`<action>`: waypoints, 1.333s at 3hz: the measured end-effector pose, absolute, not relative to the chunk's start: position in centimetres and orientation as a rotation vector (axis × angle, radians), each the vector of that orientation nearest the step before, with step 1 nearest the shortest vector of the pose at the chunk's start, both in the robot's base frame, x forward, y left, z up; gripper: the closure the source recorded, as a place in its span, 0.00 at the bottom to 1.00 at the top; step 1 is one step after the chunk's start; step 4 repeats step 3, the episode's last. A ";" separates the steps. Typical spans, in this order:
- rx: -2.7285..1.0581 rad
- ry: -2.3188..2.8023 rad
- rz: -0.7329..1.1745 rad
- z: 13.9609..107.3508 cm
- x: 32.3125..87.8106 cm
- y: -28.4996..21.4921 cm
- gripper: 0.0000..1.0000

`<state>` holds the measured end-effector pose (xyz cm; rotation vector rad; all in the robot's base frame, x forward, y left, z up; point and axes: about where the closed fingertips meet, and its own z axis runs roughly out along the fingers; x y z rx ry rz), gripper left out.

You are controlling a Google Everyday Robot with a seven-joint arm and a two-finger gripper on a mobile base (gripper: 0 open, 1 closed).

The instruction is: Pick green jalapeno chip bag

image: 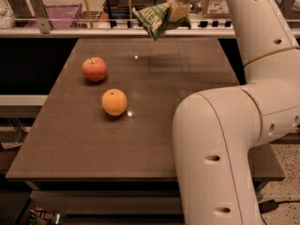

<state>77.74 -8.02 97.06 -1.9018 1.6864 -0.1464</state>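
A purple crate (63, 14) is seen at the far left, on the shelf behind the table (75, 149), beside a metal rail that runs along the back edge. On the left part of the brown table top a red apple (94, 69) is set upright, its stem pointing up. Just nearer the front and a little to the right, an orange (114, 102) is placed, close to the apple but not touching it; a small glint of light is shown on the surface beside it.

Further right, above the table's far edge, the green jalapeno chip bag (157, 18) is held clear of the surface, crumpled and tilted, with its pale lettered patch turned to the left. It is pinched at its right end by the gripper (177, 13), which is closed on the bag at the top of the view. A faint dark shadow is cast on the table below the bag.

The right side is filled by the white arm (243, 111): a thick elbow section is seen low in the foreground, overlapping the table's right front corner, and a slimmer link is carried up the right edge to the wrist above the bag. A cardboard box (216, 3) is partly visible behind the arm on the rear shelf.
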 end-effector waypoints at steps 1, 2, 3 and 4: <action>-1.873 1.700 -0.187 99.3 77.0 -8.3 1.00; -1.826 1.734 -0.213 100.8 74.7 -8.7 1.00; -1.826 1.734 -0.213 100.8 74.7 -8.7 1.00; -1.826 1.734 -0.213 100.8 74.7 -8.7 1.00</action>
